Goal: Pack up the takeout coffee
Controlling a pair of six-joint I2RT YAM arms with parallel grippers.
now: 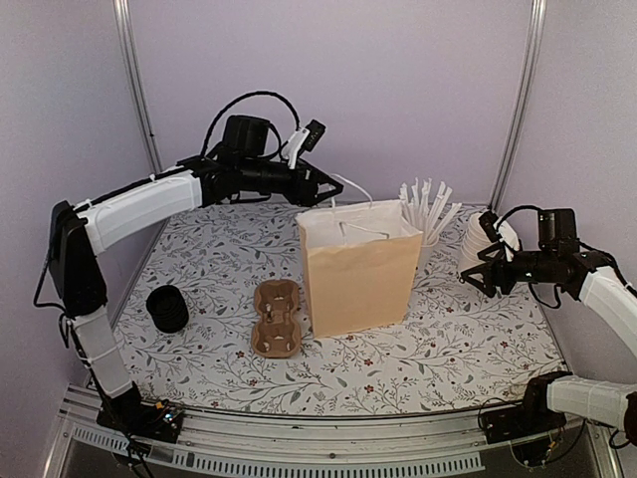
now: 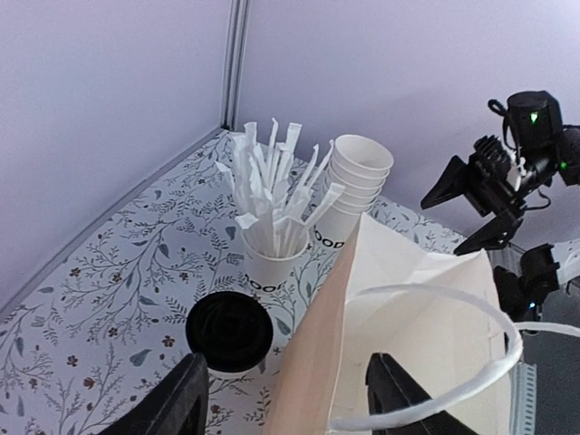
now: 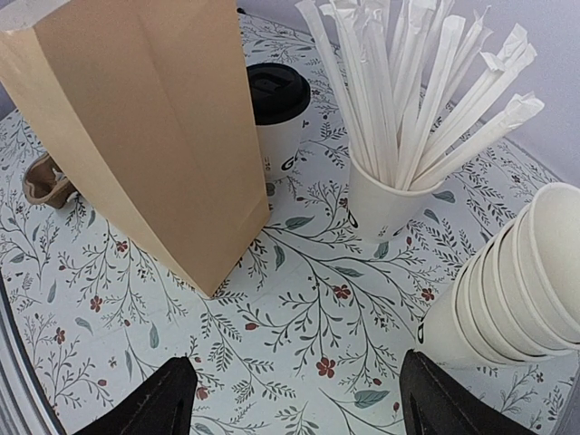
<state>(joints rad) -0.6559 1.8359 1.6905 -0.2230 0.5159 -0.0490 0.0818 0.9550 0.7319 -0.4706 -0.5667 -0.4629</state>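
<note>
Nearest the bases: one brown pulp cup carrier point(image 1: 277, 319), flat on the floral table point(image 1: 219, 259), and one black ribbed cylinder point(image 1: 167, 309) well to its left. Right arm: folded low at the right edge, forearm level, right gripper point(image 3: 290, 399) facing the table's middle, fingers spread wide, nothing between them. Mid-table: one brown paper bag point(image 1: 358, 274), upright, mouth open, white handles up; its bottom cannot be seen. Behind the bag, close to its rear face: one takeout coffee point(image 2: 229, 333), white cup with black lid, standing on its base, long axis vertical, lid up. Just beside it, one white cup of wrapped straws point(image 2: 272, 263); beyond that, one stack of lidless white cups point(image 2: 358, 181), roughly six nested. Farthest: left arm stretched level over the back of the table, left gripper point(image 2: 285, 394) above the bag's rear rim, fingers apart, gripping nothing.
</note>
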